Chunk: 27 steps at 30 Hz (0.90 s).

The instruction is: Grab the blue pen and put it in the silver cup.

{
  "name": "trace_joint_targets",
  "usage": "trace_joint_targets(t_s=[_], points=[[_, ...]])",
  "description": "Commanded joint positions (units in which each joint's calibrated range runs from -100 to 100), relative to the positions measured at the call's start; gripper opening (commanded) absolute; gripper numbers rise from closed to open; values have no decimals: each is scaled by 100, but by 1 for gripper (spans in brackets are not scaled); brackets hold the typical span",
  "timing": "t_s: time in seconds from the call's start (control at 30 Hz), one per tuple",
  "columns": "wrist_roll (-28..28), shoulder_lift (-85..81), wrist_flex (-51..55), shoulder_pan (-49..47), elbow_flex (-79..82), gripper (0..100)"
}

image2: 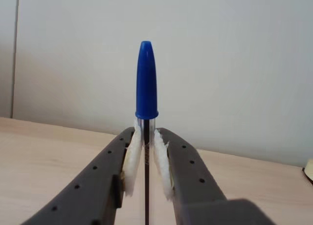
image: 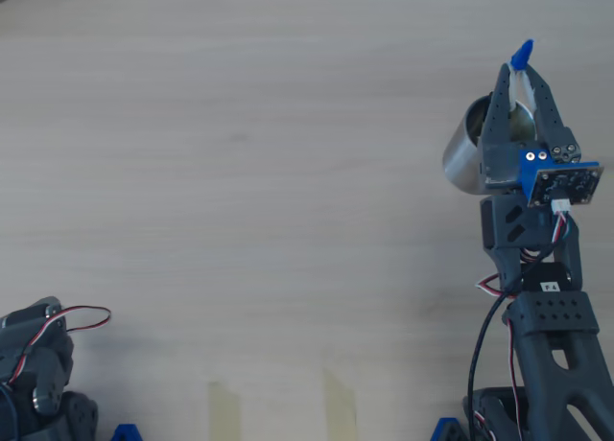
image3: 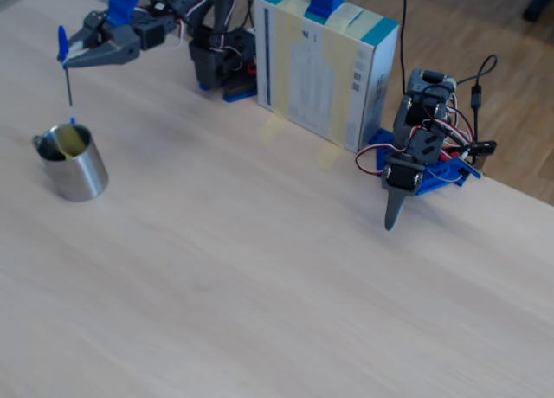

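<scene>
Closest to the wrist camera, the two dark fingers (image2: 146, 159) fill the bottom centre of the frame, nearly closed and clenched on the blue pen (image2: 146, 83). White padding on their inner faces presses the clear barrel from both sides. The pen stands upright, its blue cap rising above the fingertips against a pale wall.

From the fixed view, going left to right: in the upper left the arm reaches out over the table (image3: 260, 268) with the pen (image3: 65, 69) hanging vertically from the fingers (image3: 69, 56), cap up. Its lower tip sits right above the open mouth of the silver cup (image3: 74, 164), which stands upright below, handle to the left. Farther right stands a white and teal box (image3: 325, 69) with tape on it, and beyond that a second small arm (image3: 420, 156) rests at the table's edge, well apart.

Seen from overhead, the arm partly covers the cup (image: 465, 153) in the upper right.
</scene>
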Motion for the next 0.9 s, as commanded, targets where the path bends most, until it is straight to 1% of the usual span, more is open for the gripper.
trace_joint_targets(t_s=[0.0,0.53,0.87], points=[[109,180,-98,5,-105,2],[73,1668,-2028,-30,-96,2],[73,2266,-2157,40,-114,2]])
